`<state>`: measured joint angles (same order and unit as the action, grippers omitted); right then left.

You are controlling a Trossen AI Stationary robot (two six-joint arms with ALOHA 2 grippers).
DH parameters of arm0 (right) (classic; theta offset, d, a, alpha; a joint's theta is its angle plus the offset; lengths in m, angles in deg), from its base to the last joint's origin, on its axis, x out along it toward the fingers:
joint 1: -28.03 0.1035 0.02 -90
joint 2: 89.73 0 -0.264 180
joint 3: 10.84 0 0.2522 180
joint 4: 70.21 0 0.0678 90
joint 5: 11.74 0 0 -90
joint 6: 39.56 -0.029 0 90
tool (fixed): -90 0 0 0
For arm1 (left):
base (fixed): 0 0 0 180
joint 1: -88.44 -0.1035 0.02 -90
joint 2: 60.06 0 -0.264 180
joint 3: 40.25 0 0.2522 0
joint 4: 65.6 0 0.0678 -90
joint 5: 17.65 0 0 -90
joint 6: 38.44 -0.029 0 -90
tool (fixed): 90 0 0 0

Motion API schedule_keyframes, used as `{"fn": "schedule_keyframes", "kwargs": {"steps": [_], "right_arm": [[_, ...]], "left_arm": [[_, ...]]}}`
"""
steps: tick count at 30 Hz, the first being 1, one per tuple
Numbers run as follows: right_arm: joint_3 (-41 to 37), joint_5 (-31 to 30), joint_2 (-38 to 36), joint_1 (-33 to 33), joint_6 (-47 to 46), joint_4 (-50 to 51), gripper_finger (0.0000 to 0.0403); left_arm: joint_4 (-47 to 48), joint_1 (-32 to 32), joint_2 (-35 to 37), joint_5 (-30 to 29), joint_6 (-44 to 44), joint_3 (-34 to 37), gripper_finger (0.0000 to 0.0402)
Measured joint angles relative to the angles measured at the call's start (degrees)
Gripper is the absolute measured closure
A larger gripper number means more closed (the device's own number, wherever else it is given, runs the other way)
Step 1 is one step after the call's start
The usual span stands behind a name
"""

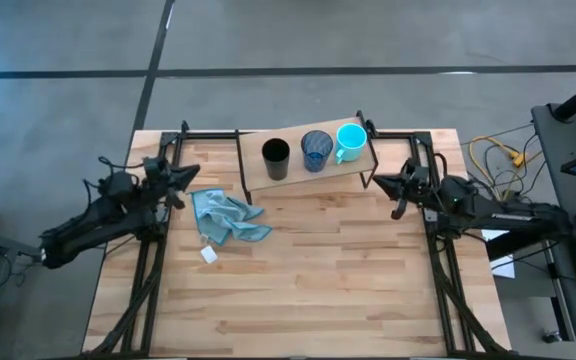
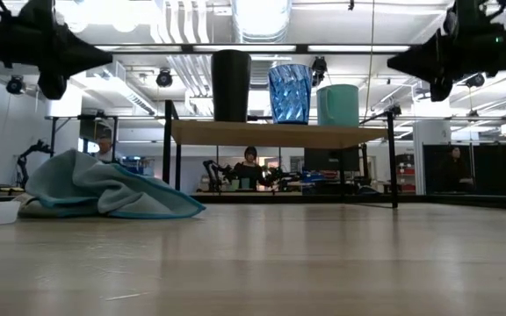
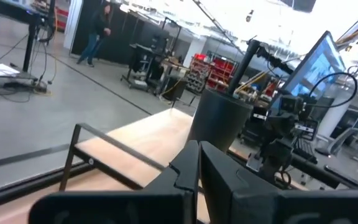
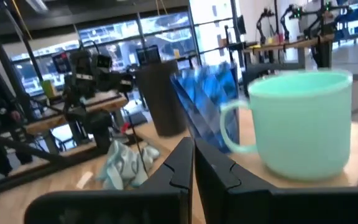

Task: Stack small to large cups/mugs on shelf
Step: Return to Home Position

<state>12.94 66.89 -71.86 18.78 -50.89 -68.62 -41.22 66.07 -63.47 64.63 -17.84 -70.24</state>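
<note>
The shelf (image 1: 258, 172) stands at the table's far middle on thin black legs. On it stand in a row the black cup (image 1: 276, 158), the blue glass cup (image 1: 316, 150) and the teal mug (image 1: 350, 142), each upright on its base; they also show in the low view, black cup (image 2: 231, 85), glass cup (image 2: 289, 93), teal mug (image 2: 337, 104). My left gripper (image 1: 180, 180) is shut and empty, left of the shelf. My right gripper (image 1: 376, 181) is shut and empty, right of the shelf, near the mug (image 4: 303, 121).
A light blue cloth (image 1: 226, 217) lies crumpled on the table near the shelf's left end, with a small white tag (image 1: 209, 254) beside it. Black frame rails run along the table's left and right sides. People stand in the room beyond.
</note>
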Motion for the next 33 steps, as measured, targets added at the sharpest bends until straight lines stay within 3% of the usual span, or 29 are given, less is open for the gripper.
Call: {"fn": "schedule_keyframes", "kwargs": {"steps": [10, 17, 24, 33], "right_arm": [[-5.33, -0.02, -4.41, 0.00, -2.42, -1.45, 0.0394], [-7.04, 0.85, -9.21, 0.00, -2.20, -1.31, 0.0394], [-8.08, 1.03, -13.20, 0.02, -7.26, 7.09, 0.0394], [-8.11, 0.87, -17.15, 0.00, -6.82, 11.68, 0.0394]], "left_arm": [[-0.31, 0.04, 1.91, 2.24, 1.53, 5.20, 0.0402], [-0.37, 0.00, 1.95, 2.74, 1.14, 4.90, 0.0402], [-0.13, 0.00, 1.95, 2.95, 1.18, 4.63, 0.0402], [-0.13, 0.00, 1.97, 3.01, 1.11, 5.00, 0.0402]]}}
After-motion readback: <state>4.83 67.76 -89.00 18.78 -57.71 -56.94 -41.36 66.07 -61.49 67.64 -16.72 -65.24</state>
